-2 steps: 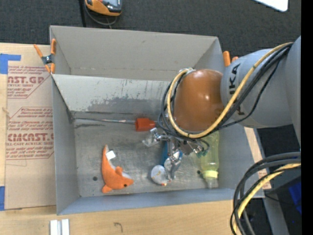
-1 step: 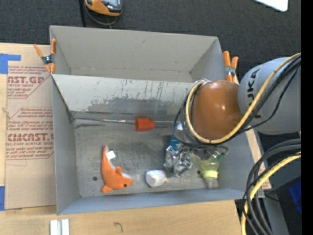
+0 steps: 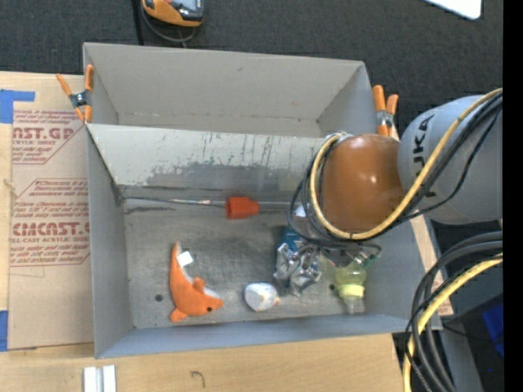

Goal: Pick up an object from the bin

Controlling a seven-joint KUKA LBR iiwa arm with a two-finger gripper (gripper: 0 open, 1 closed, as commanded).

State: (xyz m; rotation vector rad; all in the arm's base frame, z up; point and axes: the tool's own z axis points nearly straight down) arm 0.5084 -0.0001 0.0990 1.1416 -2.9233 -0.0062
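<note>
Camera view: the gripper [image 3: 297,269] sits low in the bin [image 3: 110,260], lower right of centre; whether it is wide or narrow I cannot tell. Just left of it lies a white lump [image 3: 261,296], just right a yellow-green bottle [image 3: 351,282], and just above a blue thing [image 3: 289,241] (partly hidden). My worry: with neighbours this close, closing could nudge them aside and catch nothing, or pinch two together.

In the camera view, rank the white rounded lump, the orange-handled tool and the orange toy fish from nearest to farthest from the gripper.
1. White rounded lump: just left of and slightly below the gripper.
2. Orange-handled tool with thin metal shaft: up and to the left, along the back.
3. Orange toy fish: far left, near the front.
</note>
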